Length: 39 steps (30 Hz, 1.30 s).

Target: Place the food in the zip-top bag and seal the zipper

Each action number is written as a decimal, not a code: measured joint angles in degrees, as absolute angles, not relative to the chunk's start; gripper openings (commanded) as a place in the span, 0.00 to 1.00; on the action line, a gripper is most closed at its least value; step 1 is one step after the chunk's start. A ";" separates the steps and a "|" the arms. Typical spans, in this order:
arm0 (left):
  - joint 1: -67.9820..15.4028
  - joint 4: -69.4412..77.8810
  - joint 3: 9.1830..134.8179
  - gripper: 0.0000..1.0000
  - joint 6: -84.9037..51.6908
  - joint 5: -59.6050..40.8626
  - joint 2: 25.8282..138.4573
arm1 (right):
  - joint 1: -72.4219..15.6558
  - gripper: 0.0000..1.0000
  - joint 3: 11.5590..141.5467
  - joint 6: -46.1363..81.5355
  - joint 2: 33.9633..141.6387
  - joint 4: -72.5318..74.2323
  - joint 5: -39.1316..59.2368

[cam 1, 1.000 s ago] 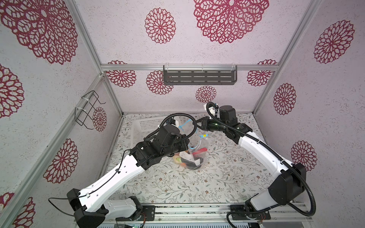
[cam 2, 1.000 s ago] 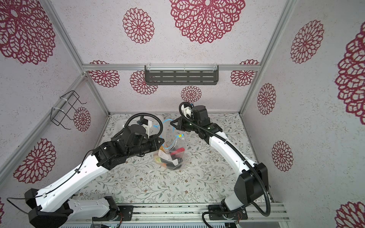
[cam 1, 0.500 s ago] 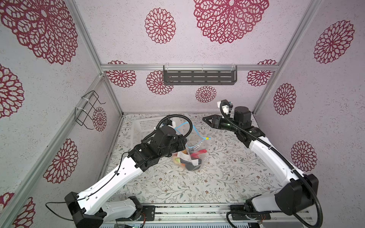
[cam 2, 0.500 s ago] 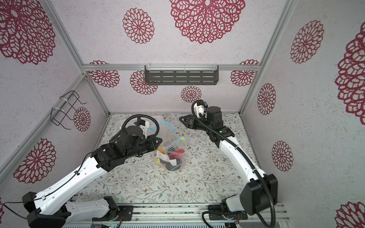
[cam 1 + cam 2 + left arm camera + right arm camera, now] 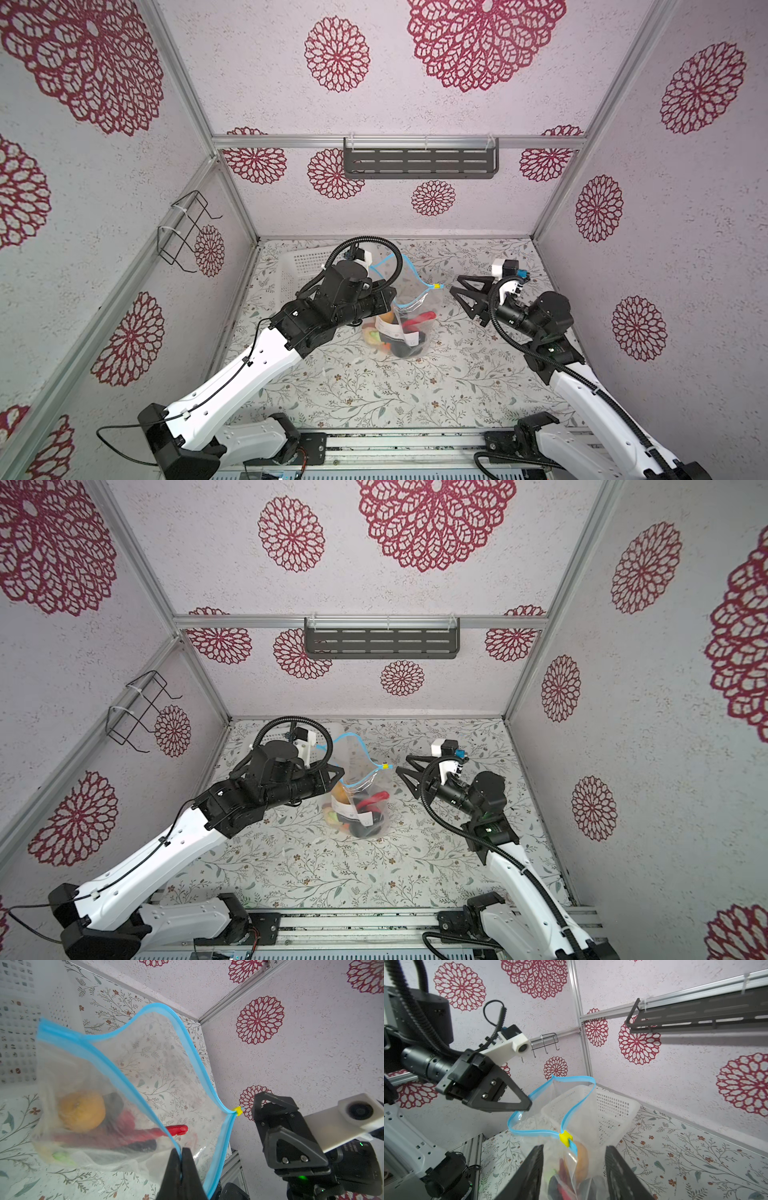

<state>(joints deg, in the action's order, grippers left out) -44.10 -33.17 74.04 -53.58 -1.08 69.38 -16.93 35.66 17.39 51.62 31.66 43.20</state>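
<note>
We see a clear, see-through zip-top bag (image 5: 158, 1076) edged by a light blue zipper (image 5: 62, 1032) with a small yellow slider tab (image 5: 238, 1111). Through the plastic show a yellow-orange potato shape (image 5: 82, 1110), a red chilli (image 5: 176, 1129), black lumps (image 5: 145, 1145) and a green-tipped piece (image 5: 59, 1155). The perforated basket (image 5: 614, 1103) is white. The bench (image 5: 374, 386) has a pale cloth printed with grey-green leafy sprigs and small brown flowers. The walls (image 5: 478, 216) are speckled off-white with crimson lace-like rosettes. The slotted shelf (image 5: 419, 164) is dark grey and the wire rack (image 5: 183, 232) is black. The left gripper (image 5: 181, 1152) and right gripper (image 5: 574, 1147) are black.
</note>
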 measured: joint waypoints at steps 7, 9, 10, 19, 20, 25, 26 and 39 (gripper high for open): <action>-43.92 -32.86 74.04 0.00 -53.54 -1.96 69.52 | -16.93 0.46 33.15 19.46 57.01 44.29 47.94; -43.90 -32.80 74.04 0.00 -53.54 -2.11 69.63 | -16.93 0.44 33.08 20.16 58.81 46.74 48.75; -43.90 -32.73 74.04 0.00 -53.54 -2.13 69.69 | -16.93 0.43 33.08 20.60 59.66 48.05 49.12; -43.86 -32.23 74.04 0.00 -53.54 -2.33 70.08 | -17.43 0.41 33.06 21.19 63.48 54.04 51.33; -43.86 -32.21 74.04 0.00 -53.54 -2.33 70.08 | -17.47 0.41 33.06 21.19 63.70 54.37 51.44; -43.86 -32.21 74.04 0.00 -53.54 -2.35 70.11 | -17.93 0.41 32.58 21.08 64.29 55.53 51.88; -43.86 -32.21 74.04 0.00 -53.54 -2.35 70.11 | -18.04 0.39 32.53 21.06 64.40 55.57 51.92; -43.86 -32.21 74.04 0.00 -53.54 -2.37 70.11 | -18.92 0.27 32.49 20.40 66.00 55.35 53.25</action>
<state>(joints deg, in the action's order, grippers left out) -43.86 -32.21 74.04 -53.54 -2.37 70.11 -18.92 32.49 20.40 66.00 55.35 53.25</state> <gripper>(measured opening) 0.051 0.285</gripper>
